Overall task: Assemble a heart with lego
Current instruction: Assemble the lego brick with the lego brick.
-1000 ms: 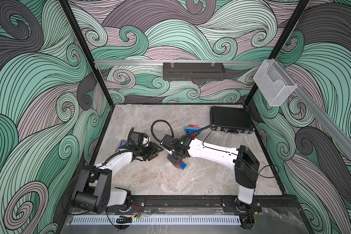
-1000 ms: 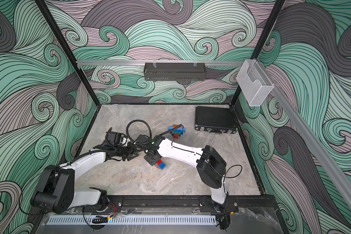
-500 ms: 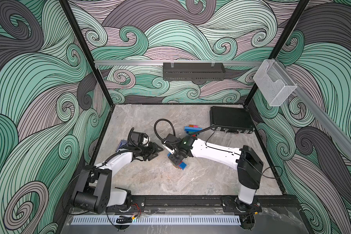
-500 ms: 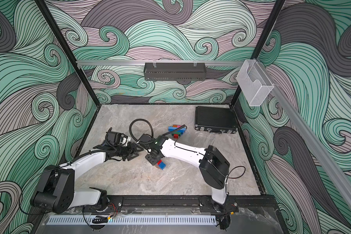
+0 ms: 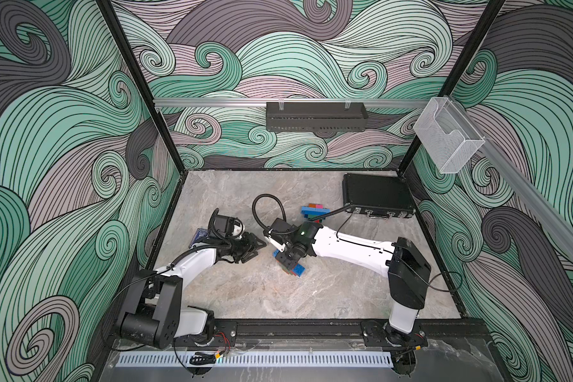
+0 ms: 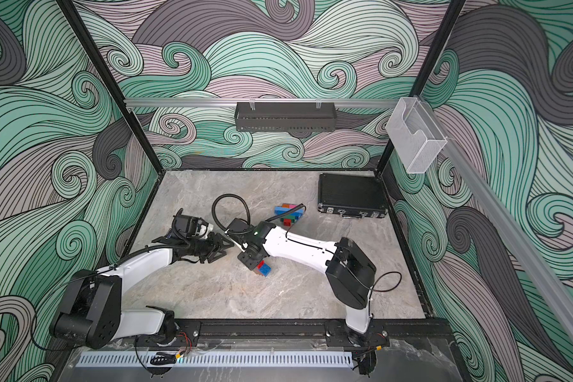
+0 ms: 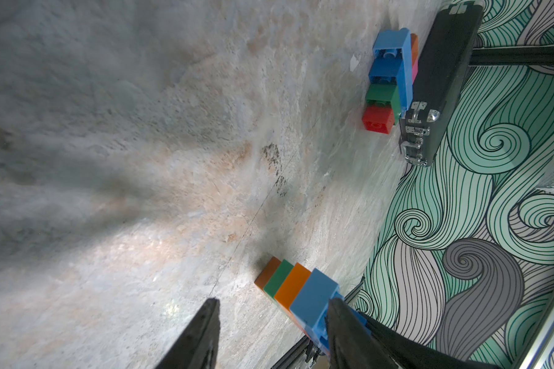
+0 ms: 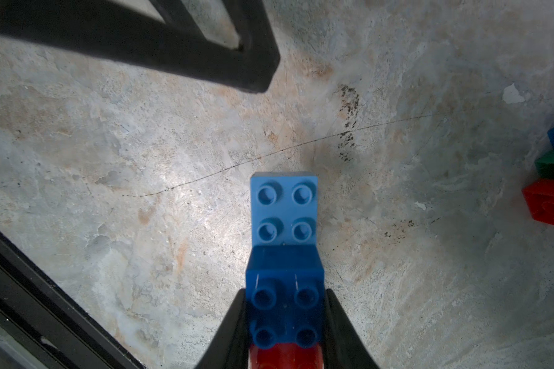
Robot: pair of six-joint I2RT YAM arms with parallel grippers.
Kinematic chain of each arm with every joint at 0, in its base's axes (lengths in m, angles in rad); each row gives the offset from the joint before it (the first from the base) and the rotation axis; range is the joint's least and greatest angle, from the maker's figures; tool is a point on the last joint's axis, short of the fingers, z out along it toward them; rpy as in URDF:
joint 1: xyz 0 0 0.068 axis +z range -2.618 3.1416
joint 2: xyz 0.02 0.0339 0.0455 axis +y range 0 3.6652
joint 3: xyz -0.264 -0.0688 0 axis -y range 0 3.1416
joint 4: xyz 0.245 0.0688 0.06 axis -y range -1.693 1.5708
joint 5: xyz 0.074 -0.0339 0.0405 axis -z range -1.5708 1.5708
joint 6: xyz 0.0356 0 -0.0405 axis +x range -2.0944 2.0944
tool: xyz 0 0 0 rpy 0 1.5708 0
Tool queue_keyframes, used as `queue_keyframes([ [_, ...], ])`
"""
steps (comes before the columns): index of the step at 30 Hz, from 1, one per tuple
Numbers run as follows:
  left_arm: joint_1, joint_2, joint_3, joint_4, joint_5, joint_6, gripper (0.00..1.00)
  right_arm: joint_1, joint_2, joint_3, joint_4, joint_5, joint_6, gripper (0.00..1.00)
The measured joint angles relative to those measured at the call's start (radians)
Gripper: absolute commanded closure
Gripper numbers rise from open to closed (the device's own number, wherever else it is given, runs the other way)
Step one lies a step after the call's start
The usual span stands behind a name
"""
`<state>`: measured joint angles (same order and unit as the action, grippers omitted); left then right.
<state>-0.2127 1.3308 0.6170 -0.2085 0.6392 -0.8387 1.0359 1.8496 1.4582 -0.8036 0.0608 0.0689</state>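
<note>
My right gripper [image 8: 285, 294] is shut on a joined lego stack [image 8: 284, 274], its fingers pinching a dark blue brick. A light blue brick [image 8: 283, 207] juts out past it and a red one sits behind. In both top views the stack [image 5: 295, 268] [image 6: 264, 269] is low over the mid table under the right gripper [image 5: 286, 259]. In the left wrist view the stack [image 7: 296, 287] shows orange, green and light blue sides. My left gripper [image 5: 258, 246] [image 7: 271, 319] stands open just left of it, nothing between its fingers. A second joined lego group [image 5: 315, 211] [image 7: 386, 80] lies further back.
A black case [image 5: 376, 195] lies at the back right, just behind the second lego group. A flat dark blue card box [image 5: 200, 234] lies partly under the left arm. A black basket [image 5: 315, 116] and a clear holder [image 5: 447, 139] hang on the walls.
The right arm has shifted slightly, its elbow and cable loop moving a little, with the stack still in its grip. The left arm has not moved.
</note>
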Motion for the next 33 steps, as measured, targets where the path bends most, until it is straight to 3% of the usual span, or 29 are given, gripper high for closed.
queue_keyframes([
  [19,0.000,-0.027,0.000,-0.020,-0.011,0.000,0.45,-0.025,0.000,0.011,-0.011,-0.076,-0.101,0.69],
  [26,0.000,-0.028,0.000,-0.023,-0.011,0.000,0.45,-0.024,0.000,0.013,-0.035,-0.091,-0.121,0.52],
  [33,0.000,-0.030,0.000,-0.024,-0.012,0.000,0.45,-0.026,0.000,0.015,-0.055,-0.154,-0.137,0.42],
])
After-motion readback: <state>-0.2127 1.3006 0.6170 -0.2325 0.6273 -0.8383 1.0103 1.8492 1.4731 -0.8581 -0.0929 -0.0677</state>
